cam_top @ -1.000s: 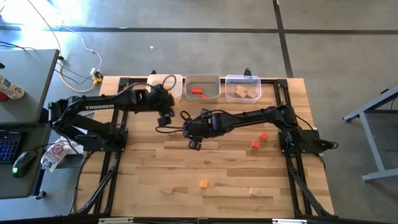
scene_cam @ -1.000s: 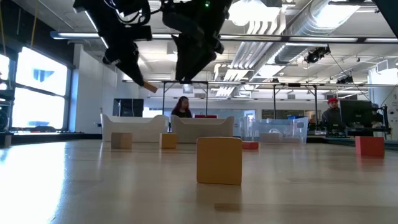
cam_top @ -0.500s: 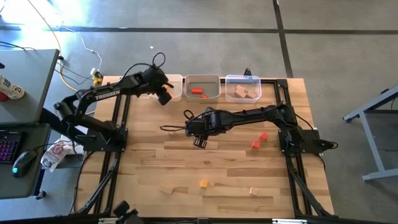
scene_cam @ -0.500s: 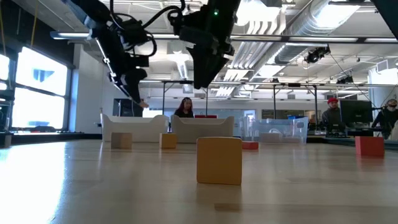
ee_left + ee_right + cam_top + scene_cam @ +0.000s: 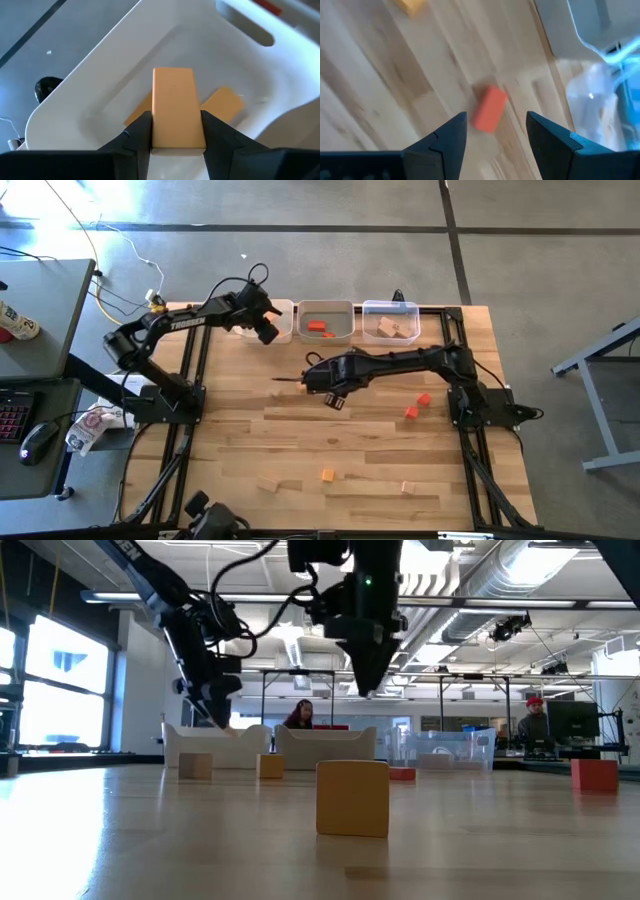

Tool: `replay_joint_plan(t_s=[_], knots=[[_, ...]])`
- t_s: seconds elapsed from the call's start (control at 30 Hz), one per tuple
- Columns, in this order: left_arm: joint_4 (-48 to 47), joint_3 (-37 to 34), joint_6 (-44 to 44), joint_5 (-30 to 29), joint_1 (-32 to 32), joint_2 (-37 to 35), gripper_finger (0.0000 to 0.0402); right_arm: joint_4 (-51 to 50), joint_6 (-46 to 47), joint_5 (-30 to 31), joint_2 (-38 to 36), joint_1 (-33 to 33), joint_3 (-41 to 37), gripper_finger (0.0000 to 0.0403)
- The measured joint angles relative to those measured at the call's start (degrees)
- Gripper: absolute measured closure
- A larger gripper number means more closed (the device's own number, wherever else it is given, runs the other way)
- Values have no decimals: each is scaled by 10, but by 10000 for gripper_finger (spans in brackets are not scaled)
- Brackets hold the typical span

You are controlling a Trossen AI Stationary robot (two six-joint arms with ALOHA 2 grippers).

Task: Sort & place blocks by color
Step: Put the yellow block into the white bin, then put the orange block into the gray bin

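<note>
Since the earlier frame the left arm has swung toward the bins. Nearest the front edge of the pale plank tabletop (image 5: 230, 442), small cubes (image 5: 328, 475) lie scattered. Mid-table, the right gripper (image 5: 333, 399) hangs with fingers spread and empty above a red block (image 5: 488, 108). Farthest back, the left gripper (image 5: 266, 331) pinches a smooth orange bar (image 5: 172, 108) over the white bin (image 5: 100, 85).

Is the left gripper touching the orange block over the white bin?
Touching. The left wrist view shows the left gripper with both fingers pressed against the orange block.
</note>
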Motion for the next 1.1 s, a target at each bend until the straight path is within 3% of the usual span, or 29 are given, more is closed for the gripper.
replay_joint_plan(t_s=[0.2,0.6,0.83,1.1], knots=[[0,0,-9,-2,2,3,261,-20,12,-10,0,-17,-35,212],[-23,3,-26,-1,2,-4,169,-35,22,-36,0,-27,-82,212],[-160,70,-33,4,-1,-4,166,-38,7,-37,0,-45,-82,212],[-225,87,-35,4,-33,-21,165,-84,-6,-36,0,-70,-82,212]])
